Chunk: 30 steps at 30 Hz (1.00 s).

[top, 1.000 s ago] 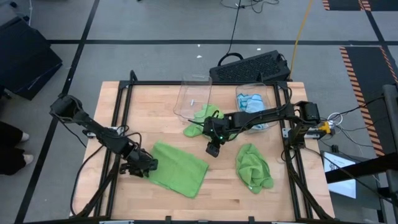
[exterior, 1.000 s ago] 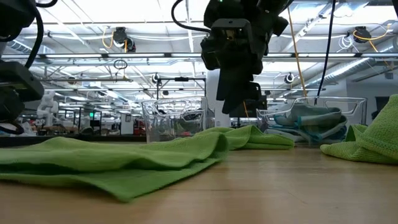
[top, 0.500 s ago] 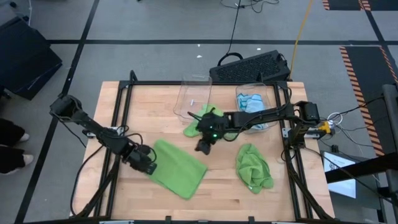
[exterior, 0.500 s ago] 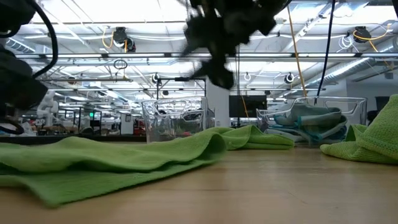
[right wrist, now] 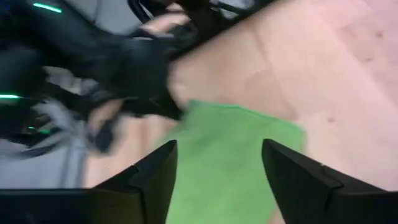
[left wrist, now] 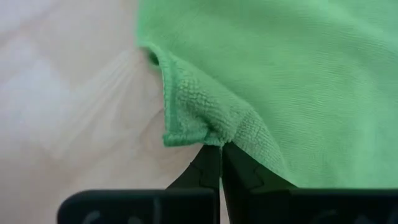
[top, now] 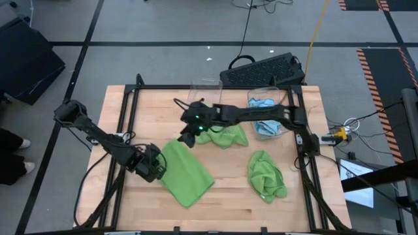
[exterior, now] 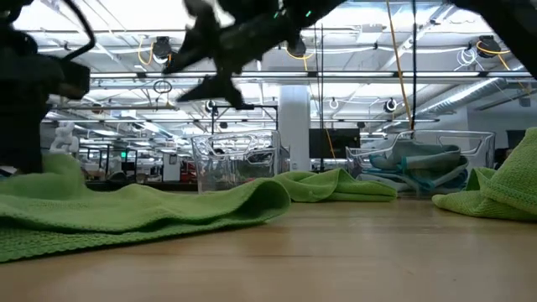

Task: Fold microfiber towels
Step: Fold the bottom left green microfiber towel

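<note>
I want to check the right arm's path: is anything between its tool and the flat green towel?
Nothing visible. The right tool hangs open over the far corner of the flat green towel, whose other edge the left tool pinches.

L arm: reaches in from table's left edge, low over front-left area. Left gripper down at table level, fingers pressed tight together, pinching edge of green towel.
R arm: stretched far across table from right side toward centre-rear, raised above surface. Right gripper in mid-air, fingers spread apart, nothing between them.
</note>
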{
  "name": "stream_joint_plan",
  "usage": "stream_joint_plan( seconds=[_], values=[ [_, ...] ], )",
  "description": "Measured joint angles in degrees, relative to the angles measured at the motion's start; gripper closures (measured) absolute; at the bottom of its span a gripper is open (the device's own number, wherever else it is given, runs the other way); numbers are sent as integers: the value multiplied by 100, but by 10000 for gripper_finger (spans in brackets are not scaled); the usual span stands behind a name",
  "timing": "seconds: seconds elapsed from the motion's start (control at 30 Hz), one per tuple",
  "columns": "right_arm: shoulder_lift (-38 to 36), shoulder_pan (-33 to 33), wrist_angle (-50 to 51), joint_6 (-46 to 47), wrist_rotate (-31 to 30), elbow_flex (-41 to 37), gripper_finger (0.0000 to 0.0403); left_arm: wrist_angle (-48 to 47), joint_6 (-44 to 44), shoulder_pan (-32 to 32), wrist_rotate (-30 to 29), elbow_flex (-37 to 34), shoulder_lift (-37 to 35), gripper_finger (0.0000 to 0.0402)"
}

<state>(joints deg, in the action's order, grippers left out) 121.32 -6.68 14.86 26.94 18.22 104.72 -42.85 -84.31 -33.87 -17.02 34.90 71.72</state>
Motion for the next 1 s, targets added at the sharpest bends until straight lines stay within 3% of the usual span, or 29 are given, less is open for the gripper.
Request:
stream_joint_plan(
  seconds=[0.1,0.27,0.5,0.8,1.0],
  values=[
    [296,-185,214,-570,25,183,147,-9,889,49,-152,178,-4,400],
    [463,-468,204,-1940,736,228,118,-92,1805,83,-306,430,-4,400],
    [506,-432,307,-3559,1026,254,124,-425,1690,85,-347,511,-9,400],
    [615,-179,-286,-3562,872,364,125,-246,2112,85,-245,518,-15,401],
    [1076,-179,-726,-3142,761,353,126,320,3073,85,25,558,-7,401]
  ],
)
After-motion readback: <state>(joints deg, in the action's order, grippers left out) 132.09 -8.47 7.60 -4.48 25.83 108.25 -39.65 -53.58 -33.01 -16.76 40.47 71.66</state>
